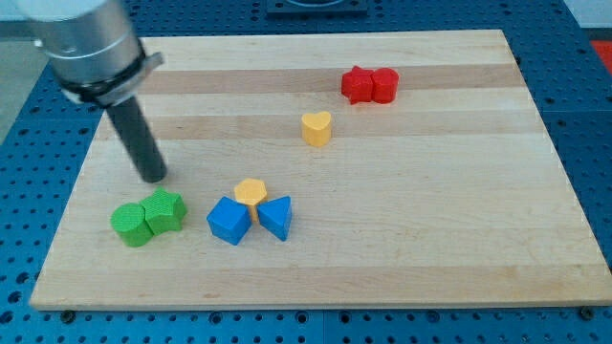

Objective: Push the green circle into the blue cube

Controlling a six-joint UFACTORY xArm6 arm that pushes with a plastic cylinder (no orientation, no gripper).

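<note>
The green circle lies at the board's lower left, touching a second green block on its right. The blue cube sits a little to the right of them, with a yellow block above it and a blue triangle on its right. My tip rests on the board just above the two green blocks, close to the top edge of the right-hand one, and to the left of the blue cube.
A yellow heart lies near the board's middle. Two red blocks touch each other at the upper right. The wooden board sits on a blue perforated table.
</note>
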